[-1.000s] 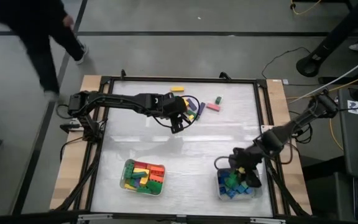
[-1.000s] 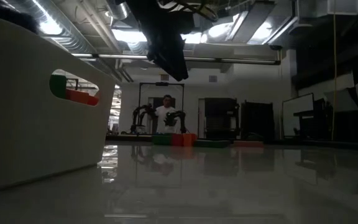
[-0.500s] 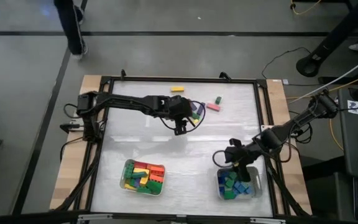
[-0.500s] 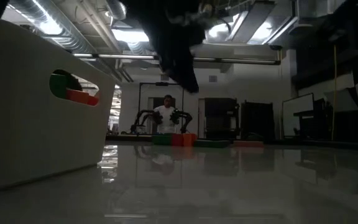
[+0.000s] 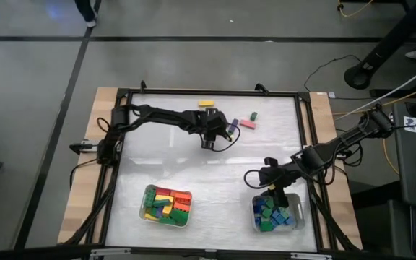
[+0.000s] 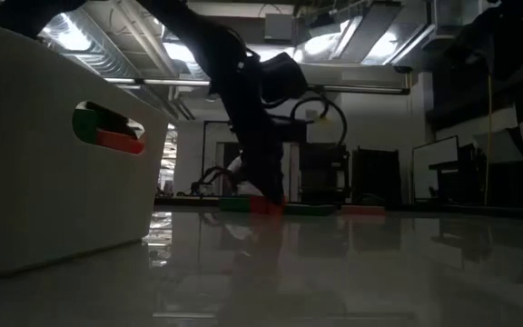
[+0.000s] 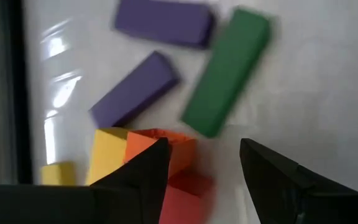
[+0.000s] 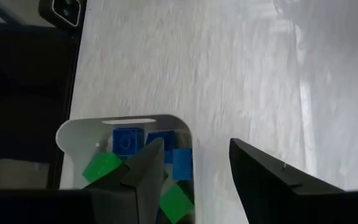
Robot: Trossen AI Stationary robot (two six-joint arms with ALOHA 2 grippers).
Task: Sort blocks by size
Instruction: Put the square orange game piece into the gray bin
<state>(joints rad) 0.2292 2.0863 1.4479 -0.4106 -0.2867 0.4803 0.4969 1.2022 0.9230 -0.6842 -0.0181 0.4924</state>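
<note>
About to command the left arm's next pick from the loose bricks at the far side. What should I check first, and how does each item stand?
1. Left gripper fingers apart, empty: ok.
2. It hangs over the loose pile, orange brick between the fingers: ok.
3. Green brick and purple brick lie beside, apart from fingers: ok.
4. Right gripper empty, near the right tray: ok.
5. Left tray has room: cannot tell.

We see a glossy white desk top (image 5: 215, 166) with pale bare-wood side edges (image 5: 85, 202), smooth plastic purple, green and orange blocks (image 7: 229, 71), a matt white plastic tray (image 8: 82, 134), and matt dark gripper fingers (image 7: 278, 171).
</note>
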